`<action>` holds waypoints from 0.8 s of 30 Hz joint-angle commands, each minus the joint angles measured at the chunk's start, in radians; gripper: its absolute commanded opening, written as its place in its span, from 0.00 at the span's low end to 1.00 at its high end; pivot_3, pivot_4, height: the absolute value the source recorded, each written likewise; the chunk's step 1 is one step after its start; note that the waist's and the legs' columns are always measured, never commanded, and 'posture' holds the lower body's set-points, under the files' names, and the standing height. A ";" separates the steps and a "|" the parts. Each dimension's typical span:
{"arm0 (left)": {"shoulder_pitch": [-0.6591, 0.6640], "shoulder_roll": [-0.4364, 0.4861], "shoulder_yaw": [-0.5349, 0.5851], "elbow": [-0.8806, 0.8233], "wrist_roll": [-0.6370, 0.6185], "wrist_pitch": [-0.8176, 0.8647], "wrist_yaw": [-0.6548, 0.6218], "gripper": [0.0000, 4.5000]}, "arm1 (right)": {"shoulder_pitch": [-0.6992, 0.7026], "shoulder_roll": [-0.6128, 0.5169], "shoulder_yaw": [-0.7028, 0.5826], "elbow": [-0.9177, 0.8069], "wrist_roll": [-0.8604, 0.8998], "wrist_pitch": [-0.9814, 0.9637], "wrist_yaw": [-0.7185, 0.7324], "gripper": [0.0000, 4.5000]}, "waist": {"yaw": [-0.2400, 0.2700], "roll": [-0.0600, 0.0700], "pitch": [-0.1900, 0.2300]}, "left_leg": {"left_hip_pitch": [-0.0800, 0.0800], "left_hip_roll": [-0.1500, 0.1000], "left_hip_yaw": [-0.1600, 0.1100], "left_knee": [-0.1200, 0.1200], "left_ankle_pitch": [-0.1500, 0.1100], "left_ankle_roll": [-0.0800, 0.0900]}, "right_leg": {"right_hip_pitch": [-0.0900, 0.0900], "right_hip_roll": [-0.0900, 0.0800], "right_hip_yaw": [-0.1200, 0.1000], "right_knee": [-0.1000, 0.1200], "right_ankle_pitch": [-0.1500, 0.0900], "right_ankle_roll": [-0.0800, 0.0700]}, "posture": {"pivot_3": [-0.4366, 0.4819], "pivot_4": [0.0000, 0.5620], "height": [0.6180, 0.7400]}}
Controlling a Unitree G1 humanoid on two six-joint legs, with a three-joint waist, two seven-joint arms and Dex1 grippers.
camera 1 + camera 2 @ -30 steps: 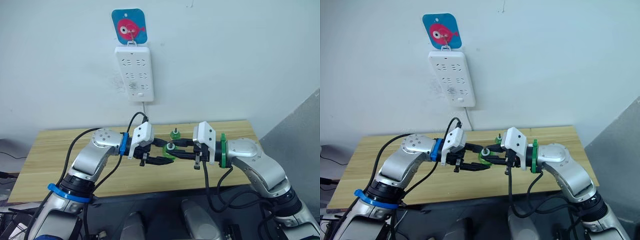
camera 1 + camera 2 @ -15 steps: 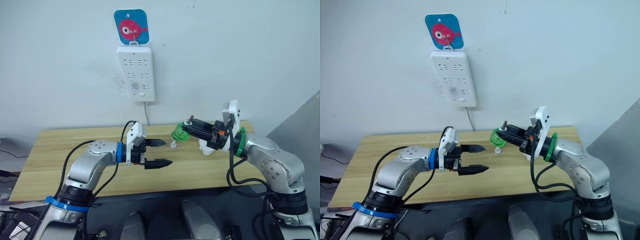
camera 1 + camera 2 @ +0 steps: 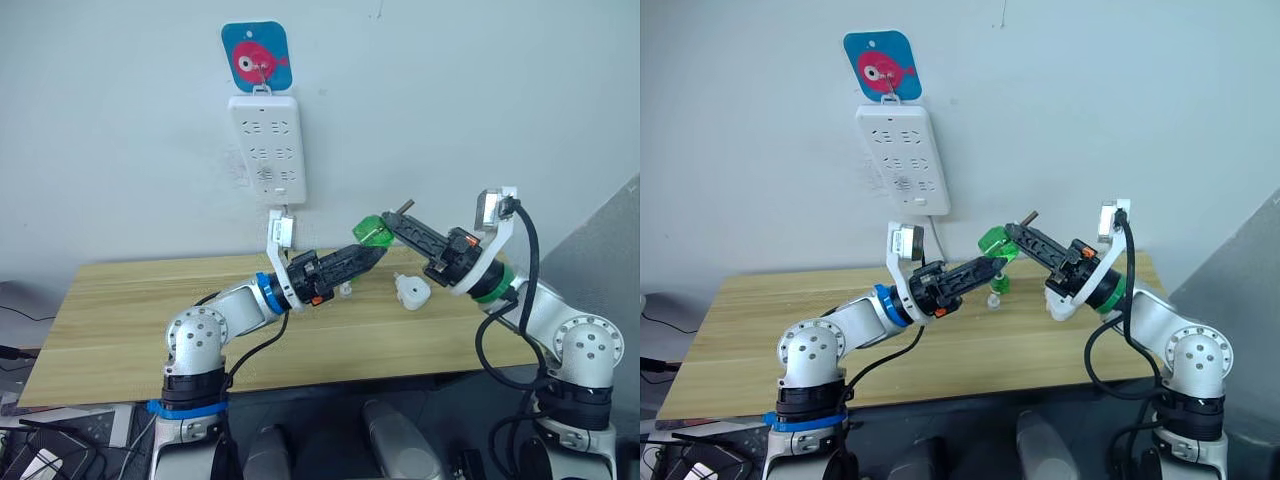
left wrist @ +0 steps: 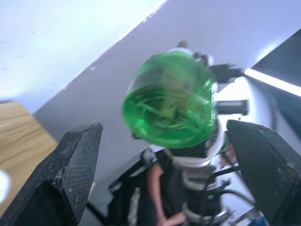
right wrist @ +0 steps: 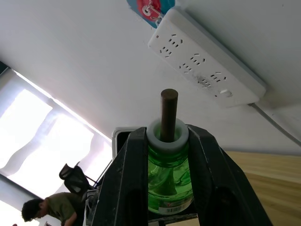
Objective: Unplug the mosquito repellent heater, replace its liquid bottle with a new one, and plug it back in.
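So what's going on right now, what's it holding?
Right gripper shut on green bottle, raised. Left gripper open, just below bottle. Heater lying unplugged on table. Nothing in the way.

Office or lab test room

A bare white wall carries a power strip [image 3: 267, 147]; a wooden surface [image 3: 120, 310] stands below; an office chair [image 5: 75, 175] sits by bright windows.

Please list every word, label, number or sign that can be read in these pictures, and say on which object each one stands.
No text is readable.
Green bottle, held in the right gripper: a small label with red near its base, too blurred to read.
Blue hanger card above the power strip: a pink fish picture, no words.
Power strip: only socket holes and a button, no legible marking.
Mosquito repellent heater on the table: no marking seen.
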 commanded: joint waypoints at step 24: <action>-0.032 -0.019 -0.029 0.035 -0.348 -0.064 0.243 1.00 | -0.003 -0.095 0.083 -0.030 0.270 -0.144 -0.106 0.17 | 0.002 0.002 -0.001 | 0.000 -0.001 0.001 0.000 0.000 0.000 | 0.000 0.000 0.001 -0.002 0.000 0.000 | 0.21 0.28 1.00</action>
